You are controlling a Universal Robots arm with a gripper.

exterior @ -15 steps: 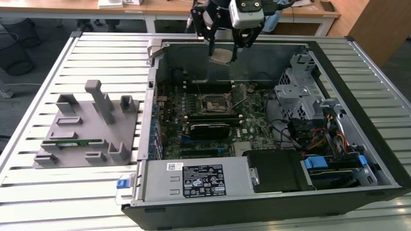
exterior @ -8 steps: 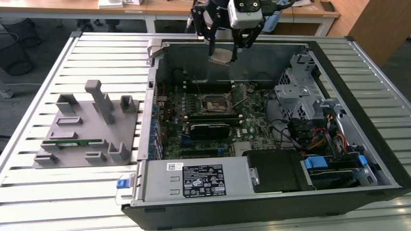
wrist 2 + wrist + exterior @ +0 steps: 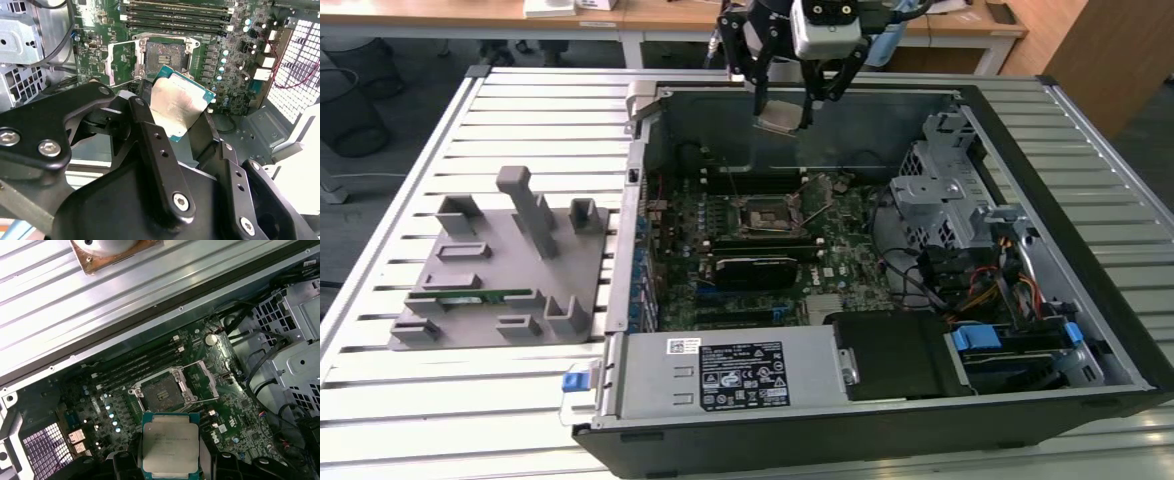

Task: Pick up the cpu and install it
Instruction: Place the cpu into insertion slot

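Chip first: the cpu [image 3: 177,107] is clamped between the two black fingers of the gripper [image 3: 785,108], the jaws drawn narrow on its opposite edges. Its top is a flat, dull-silver metal plate with a thin green rim, and it carries fine print too small for me to read. I see it held in the air over the far part of the open computer case [image 3: 720,450], close to the far wall and clear of the board. Below it, in both wrist views, lies the socket [image 3: 162,396], a dark, bare square bed with its shiny steel frame swung open beside it. Long black memory slots [image 3: 175,15] run just beside the socket on the green motherboard [image 3: 841,250]. At the near edge, a grey metal power supply [image 3: 654,385] bears printed labels, one white and one black. On the exterior view's left, a grey moulded fixture [image 3: 494,290] rests on the ribbed aluminium table [image 3: 400,400].
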